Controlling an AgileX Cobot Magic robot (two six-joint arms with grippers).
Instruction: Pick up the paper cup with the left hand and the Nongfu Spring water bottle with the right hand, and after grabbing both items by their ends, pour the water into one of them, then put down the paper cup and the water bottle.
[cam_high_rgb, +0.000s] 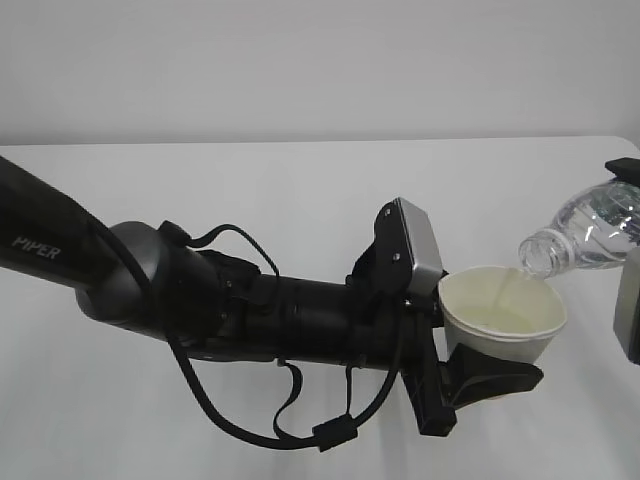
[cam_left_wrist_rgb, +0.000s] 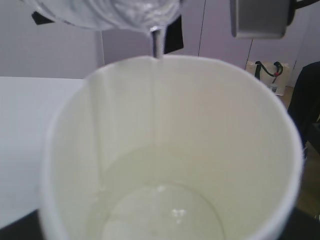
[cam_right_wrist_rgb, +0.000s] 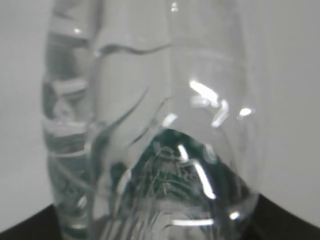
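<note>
Two tools (cam_high_rgb: 478, 372) holding paper cup (cam_high_rgb: 502, 322), tilted bottle (cam_high_rgb: 585, 236) mouth over rim

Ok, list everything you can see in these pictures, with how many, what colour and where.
White tapered paper cup: one, cream inside, held above the table, right of centre.
Clear ribbed plastic water bottle: one, dark green label, tilted, mouth over the cup's rim.
Water: clear, thin stream falling, pooling in the cup.
White table: one, underneath everything.
Left gripper: one, black, clamped around the cup.
Right gripper: one, black and grey, right edge, holding the bottle.
</note>
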